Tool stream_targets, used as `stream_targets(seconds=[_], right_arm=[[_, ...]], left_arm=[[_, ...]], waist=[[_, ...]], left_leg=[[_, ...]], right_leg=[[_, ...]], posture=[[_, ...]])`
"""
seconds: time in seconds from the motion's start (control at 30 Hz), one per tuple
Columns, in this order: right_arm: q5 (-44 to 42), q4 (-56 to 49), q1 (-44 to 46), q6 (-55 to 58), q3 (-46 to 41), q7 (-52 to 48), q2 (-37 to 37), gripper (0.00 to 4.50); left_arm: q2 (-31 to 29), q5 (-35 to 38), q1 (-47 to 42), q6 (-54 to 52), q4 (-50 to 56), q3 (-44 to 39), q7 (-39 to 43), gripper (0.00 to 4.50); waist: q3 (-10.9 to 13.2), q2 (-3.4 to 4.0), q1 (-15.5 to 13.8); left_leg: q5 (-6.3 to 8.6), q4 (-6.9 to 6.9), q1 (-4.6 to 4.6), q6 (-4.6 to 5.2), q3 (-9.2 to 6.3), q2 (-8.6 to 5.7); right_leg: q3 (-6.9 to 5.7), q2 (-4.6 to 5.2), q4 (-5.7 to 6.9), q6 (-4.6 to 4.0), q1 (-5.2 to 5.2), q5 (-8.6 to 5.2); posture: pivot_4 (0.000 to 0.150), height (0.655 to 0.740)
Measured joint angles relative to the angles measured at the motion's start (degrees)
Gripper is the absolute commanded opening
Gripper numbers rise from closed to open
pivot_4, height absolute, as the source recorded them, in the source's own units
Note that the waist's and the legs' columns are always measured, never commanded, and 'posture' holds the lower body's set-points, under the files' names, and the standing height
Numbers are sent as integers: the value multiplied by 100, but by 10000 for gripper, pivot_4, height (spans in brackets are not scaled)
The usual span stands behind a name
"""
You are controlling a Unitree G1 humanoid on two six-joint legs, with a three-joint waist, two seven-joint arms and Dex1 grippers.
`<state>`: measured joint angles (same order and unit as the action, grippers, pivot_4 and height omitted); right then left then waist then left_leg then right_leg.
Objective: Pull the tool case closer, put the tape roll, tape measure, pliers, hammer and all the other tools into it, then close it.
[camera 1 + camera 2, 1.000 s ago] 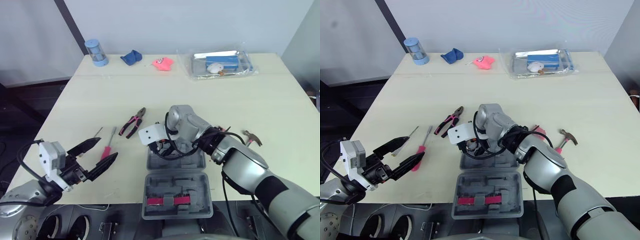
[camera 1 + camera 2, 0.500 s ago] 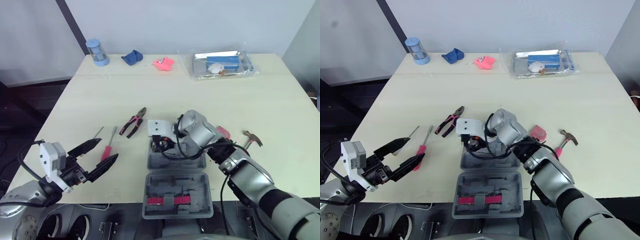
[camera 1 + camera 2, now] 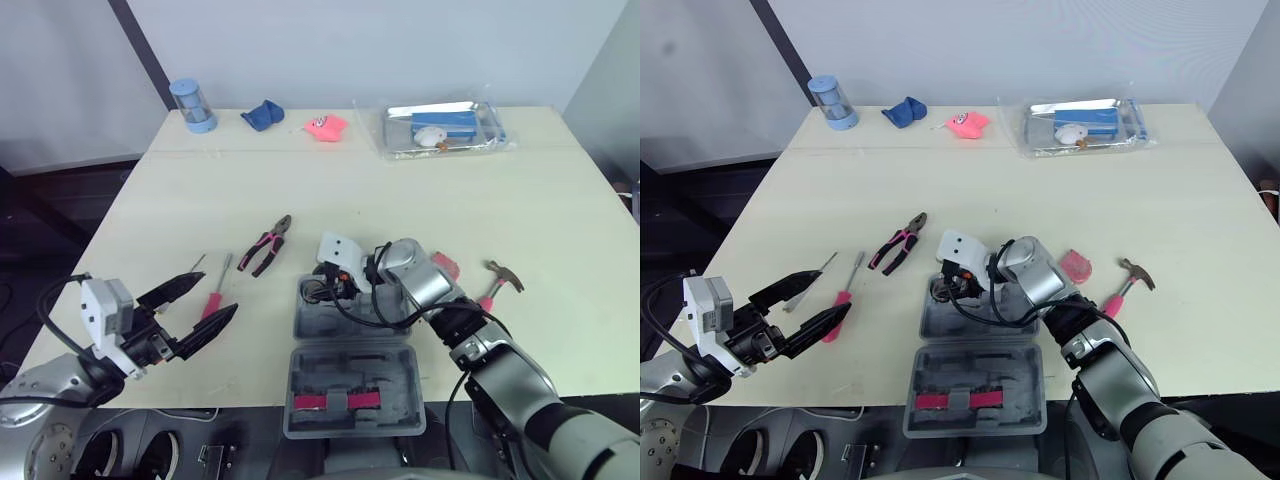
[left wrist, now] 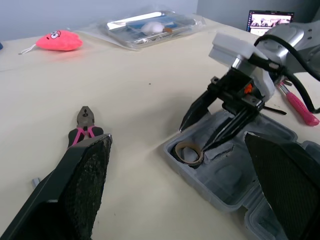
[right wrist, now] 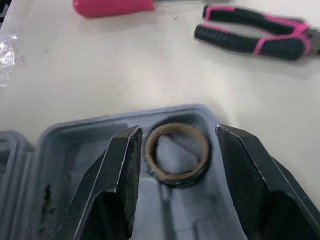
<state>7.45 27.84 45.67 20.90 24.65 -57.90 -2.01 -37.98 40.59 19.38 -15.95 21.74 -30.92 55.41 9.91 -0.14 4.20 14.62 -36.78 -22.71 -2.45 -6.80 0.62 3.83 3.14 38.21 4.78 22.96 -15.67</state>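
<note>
Tape roll [image 5: 175,152] lies in tool case [image 3: 355,395] corner pocket, between spread fingers of right tool [image 5: 179,132]. Pliers [image 3: 266,245] sit just upper left, axis diagonal; right tool looks nearer than left tool [image 3: 216,294], also agape.

You see the tool case [image 5: 60,170] as matt grey moulded plastic with a few dark specks inside. The tape roll [image 5: 172,176] looks like brown card with a dark rim. The pliers [image 5: 250,40] have black-and-pink rubbery grips, slightly shiny. The right end effector [image 5: 178,132] carries black pads [image 5: 125,170] with a rough, grainy face. The counter [image 3: 400,190] is smooth, matt cream. The hammer [image 4: 299,104] has a glossy pink handle.
</note>
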Motion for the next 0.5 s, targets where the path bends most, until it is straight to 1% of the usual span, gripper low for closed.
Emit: stream_targets(seconds=[0.03,0.33,0.5], right_arm=[[-9,0,-2,0,9,19,1,16186],[-12,65,-1,-119,118,208,4,16186],[-23,452,4,-119,112,334,34,16186]], left_arm=[[0,0,-1,0,0,0,2,45000],[0,-1,0,0,0,0,3,45000],[0,-6,-11,0,-10,3,1,45000]], waist=[[0,0,2],[0,0,-1],[0,0,-2]], left_leg=[[0,0,0,0,0,0],[0,0,0,0,0,0],[0,0,0,0,1,0]], right_leg=[[0,0,0,0,0,0],[0,0,0,0,0,0],[0,0,0,0,0,0]], posture=[[1500,7400],[1500,7400],[1500,7400]])
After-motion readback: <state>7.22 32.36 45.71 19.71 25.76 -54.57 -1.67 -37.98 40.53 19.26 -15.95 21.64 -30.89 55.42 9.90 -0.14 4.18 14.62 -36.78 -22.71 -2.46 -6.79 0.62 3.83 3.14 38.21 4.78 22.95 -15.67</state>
